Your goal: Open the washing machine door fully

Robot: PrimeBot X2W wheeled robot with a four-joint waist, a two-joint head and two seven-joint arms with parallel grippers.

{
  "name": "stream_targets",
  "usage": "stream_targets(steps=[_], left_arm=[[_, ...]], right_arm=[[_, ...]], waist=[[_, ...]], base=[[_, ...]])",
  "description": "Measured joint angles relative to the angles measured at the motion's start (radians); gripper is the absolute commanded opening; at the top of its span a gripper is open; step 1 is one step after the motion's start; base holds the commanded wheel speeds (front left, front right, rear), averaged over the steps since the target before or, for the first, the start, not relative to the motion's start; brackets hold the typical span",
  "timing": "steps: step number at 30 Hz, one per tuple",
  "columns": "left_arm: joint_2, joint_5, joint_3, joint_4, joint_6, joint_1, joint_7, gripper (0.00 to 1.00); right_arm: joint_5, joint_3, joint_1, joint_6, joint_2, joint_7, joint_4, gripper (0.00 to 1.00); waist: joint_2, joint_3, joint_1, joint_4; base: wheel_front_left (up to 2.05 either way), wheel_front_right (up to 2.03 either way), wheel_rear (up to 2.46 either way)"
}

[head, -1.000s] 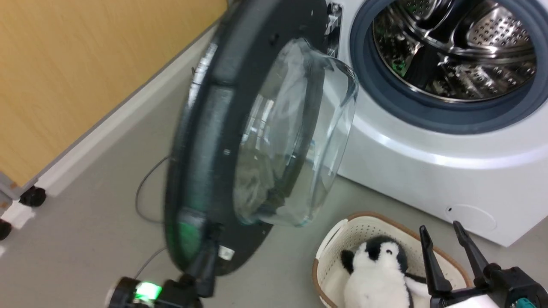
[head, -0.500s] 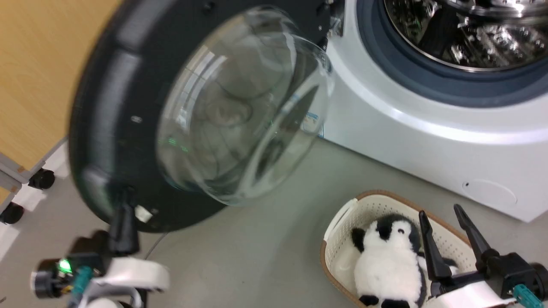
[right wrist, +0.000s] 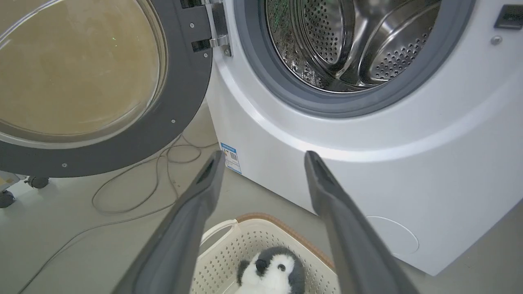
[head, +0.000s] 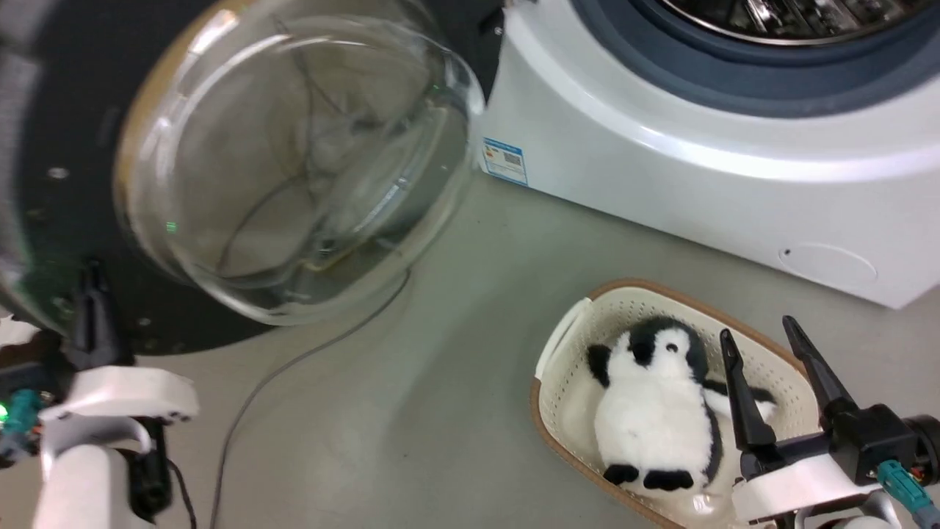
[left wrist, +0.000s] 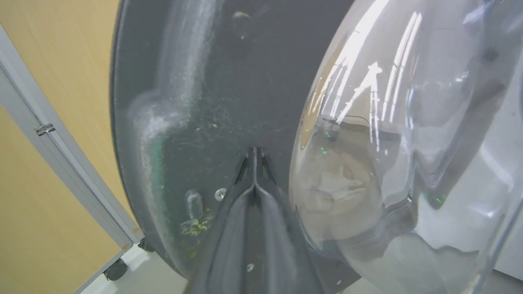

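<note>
Washing machine door (head: 294,162) is hanging wide open at near left, its inner face and glass bowl facing the head camera. Left gripper (left wrist: 254,152) is sitting with fingers pinched together, tips against the door's black inner face, low down. Right gripper (head: 756,328) is hovering with fingers spread, holding nothing, over a basket (head: 558,353) carrying a penguin plush (head: 653,397). Cable (head: 294,367) is lying on the floor below the door. Farther back, hinge (right wrist: 216,24) is joining the door to the washing machine (head: 661,169), drum (right wrist: 347,41) mouth standing uncovered.

fingers (head: 742,397): long, dark | wrist shells (head: 793,492): white | connectors (head: 899,477): teal | forearm (head: 73,485): pale
</note>
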Motion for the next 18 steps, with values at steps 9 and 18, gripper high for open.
stream_targets(steps=[9, 18], left_arm=[[0.05, -0.002, 0.1, 0.133, -0.028, -0.109, 0.0, 0.0], [0.141, 0.0, 0.173, 0.259, -0.048, -0.225, 0.0, 0.0]], right_arm=[[-0.011, 0.003, -0.035, 0.0, -0.006, 0.0, -0.003, 1.0], [-0.02, 0.002, -0.054, 0.0, -0.017, 0.0, -0.003, 1.0]], waist=[[0.0, 0.054, -0.0001, -0.039], [0.0, 0.093, 0.0, -0.079]], base=[[0.0, 0.0, 0.0], [0.0, 0.0, 0.0]])
